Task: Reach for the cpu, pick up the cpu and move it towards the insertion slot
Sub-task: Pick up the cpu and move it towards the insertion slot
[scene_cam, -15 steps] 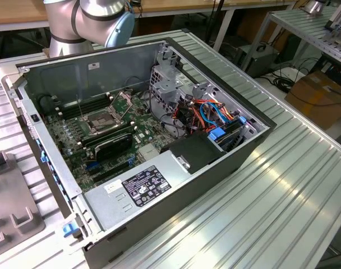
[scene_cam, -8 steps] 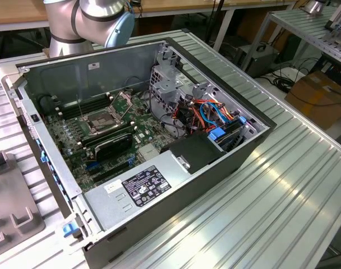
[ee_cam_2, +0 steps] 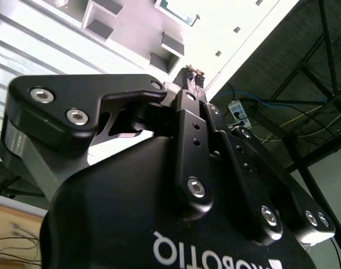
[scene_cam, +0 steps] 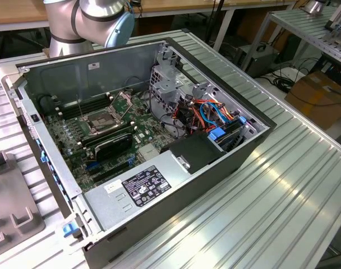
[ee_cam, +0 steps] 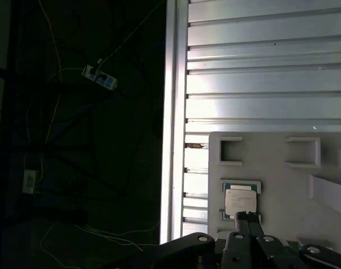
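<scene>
The cpu (ee_cam: pixel 240 200), a small silver-grey square chip, lies flat in a pocket of a pale grey holder plate (ee_cam: pixel 282 162) in the first wrist view. My gripper (ee_cam: pixel 246 216) hovers over the chip's edge, fingers together and holding nothing; the black fingers meet at their tips in the second wrist view too, gripper (ee_cam_2: pixel 194 75). The insertion slot (scene_cam: pixel 100 120) shows in the exterior view on the motherboard inside the open computer case (scene_cam: pixel 226 162), its silver bracket hinged up. Part of the arm (scene_cam: pixel 86 19) stands behind the case.
Inside the case sit a grey power supply box (scene_cam: pixel 139 188), a black ribbed card (scene_cam: pixel 111 144) and a drive cage with blue and orange cables (scene_cam: pixel 215 120). The ribbed metal table's edge (ee_cam: pixel 173 112) runs beside the holder plate, with dark floor and cables beyond it.
</scene>
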Robot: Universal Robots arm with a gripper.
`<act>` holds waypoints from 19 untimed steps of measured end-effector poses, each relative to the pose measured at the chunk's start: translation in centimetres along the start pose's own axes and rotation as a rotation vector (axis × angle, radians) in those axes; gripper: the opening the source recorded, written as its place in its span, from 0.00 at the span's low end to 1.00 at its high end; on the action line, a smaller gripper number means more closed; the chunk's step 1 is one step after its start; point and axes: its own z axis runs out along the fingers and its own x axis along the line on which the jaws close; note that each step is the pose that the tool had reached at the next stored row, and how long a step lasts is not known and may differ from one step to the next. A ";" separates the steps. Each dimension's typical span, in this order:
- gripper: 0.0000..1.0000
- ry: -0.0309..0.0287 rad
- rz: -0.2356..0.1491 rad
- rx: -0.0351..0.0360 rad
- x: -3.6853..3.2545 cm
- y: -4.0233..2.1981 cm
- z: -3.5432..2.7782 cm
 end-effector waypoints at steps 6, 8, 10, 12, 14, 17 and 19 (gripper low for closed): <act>0.17 0.0000 0.000 0.0000 0.06 0.00 0.00; 0.36 0.0000 0.000 0.0000 0.09 0.00 0.00; 0.48 -0.0001 0.000 -0.0001 0.11 0.00 0.00; 0.60 0.0004 -0.011 0.0000 0.12 -0.01 0.28; 0.66 0.0012 -0.026 0.0001 0.13 -0.03 0.69; 0.66 0.0017 -0.028 0.0001 0.15 -0.62 2.24; 0.66 0.0018 -0.028 0.0011 0.15 -0.71 3.14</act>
